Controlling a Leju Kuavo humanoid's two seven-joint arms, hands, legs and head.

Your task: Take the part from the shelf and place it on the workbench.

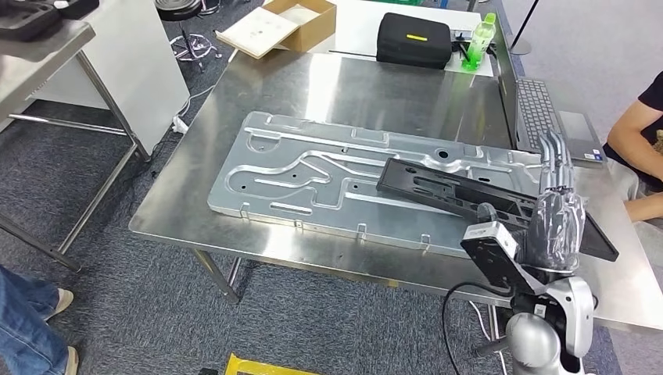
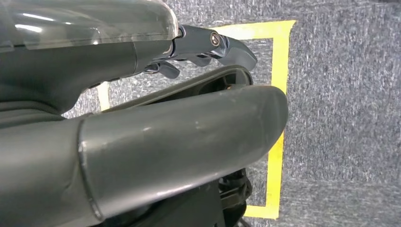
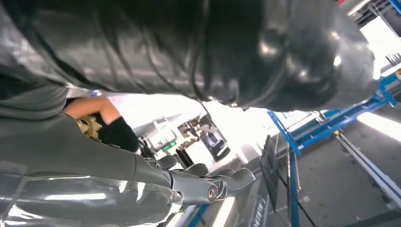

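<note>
The right hand (image 1: 557,205) is reaching up from the lower right, fingers (image 1: 553,160) stretched straight and pressed together, raised clear of the long black part (image 1: 453,192). That part is lying across the stamped metal panel (image 1: 313,168) on the steel workbench (image 1: 360,86). The left hand (image 2: 156,94) is hanging above carpet, its fingers loosely curled, holding nothing.

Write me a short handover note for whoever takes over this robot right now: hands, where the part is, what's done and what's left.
Right hand: raised clear of the black part, open and empty.
Left hand: hangs over carpet with yellow floor tape, nothing visibly held.
Black part: lies across the large metal panel on the workbench.
Done: part is at the workbench.
Left: nothing to release, the right hand is already off the part.
</note>
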